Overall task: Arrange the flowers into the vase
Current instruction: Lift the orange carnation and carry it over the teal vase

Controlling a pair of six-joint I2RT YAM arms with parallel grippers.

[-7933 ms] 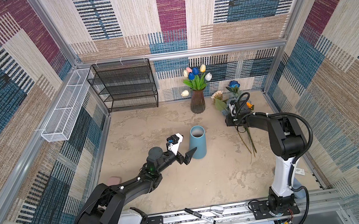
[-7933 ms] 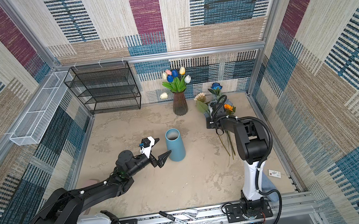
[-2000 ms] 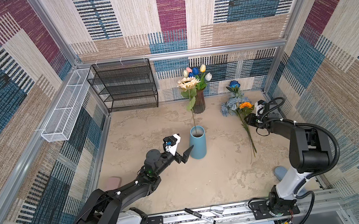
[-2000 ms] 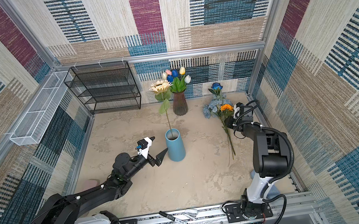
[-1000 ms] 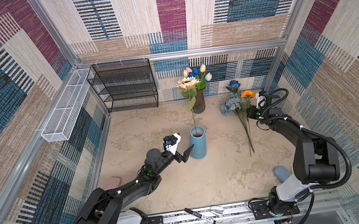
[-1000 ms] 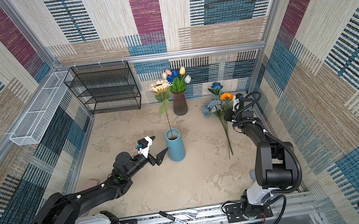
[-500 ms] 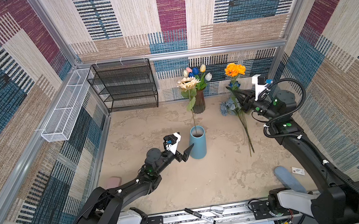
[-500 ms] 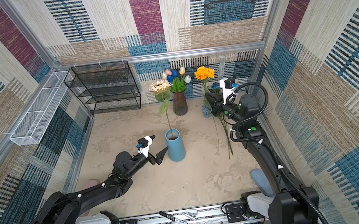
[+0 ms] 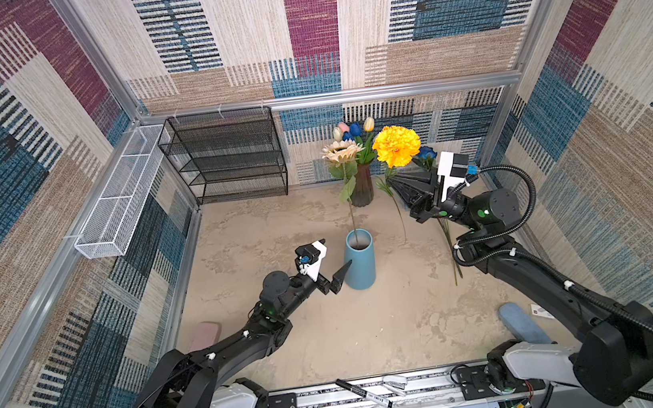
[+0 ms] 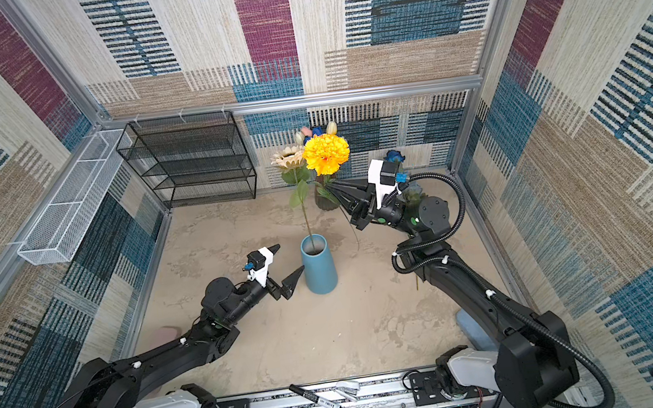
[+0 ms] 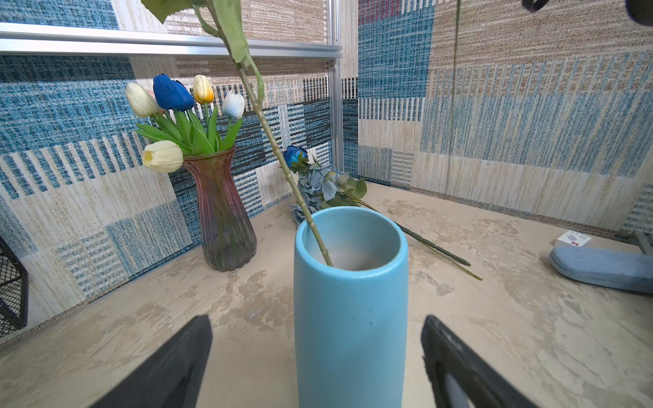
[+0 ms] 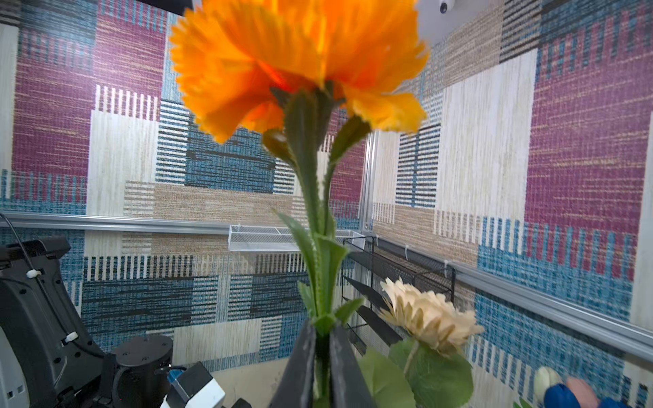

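Your arms (image 9: pixel 224 348): black, white bases (image 9: pixel 230 404).
Your left gripper (image 9: pixel 337 250): black tapered fingers (image 9: pixel 341 274).
Your cabling (image 9: pixel 532 190): black ribbed hose, white ties (image 9: pixel 511 252).

blk mesh rack (image 9: pixel 223 158) at back, wht basket (image 9: pixel 123 194) on wall.

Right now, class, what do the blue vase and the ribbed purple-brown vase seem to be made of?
Blue vase: probably ceramic, matte finish; opaque, thick rounded rim, no sharp glints. Ribbed vase: likely tinted glass or clear plastic, glossy; translucent, light streaks along its ribs.
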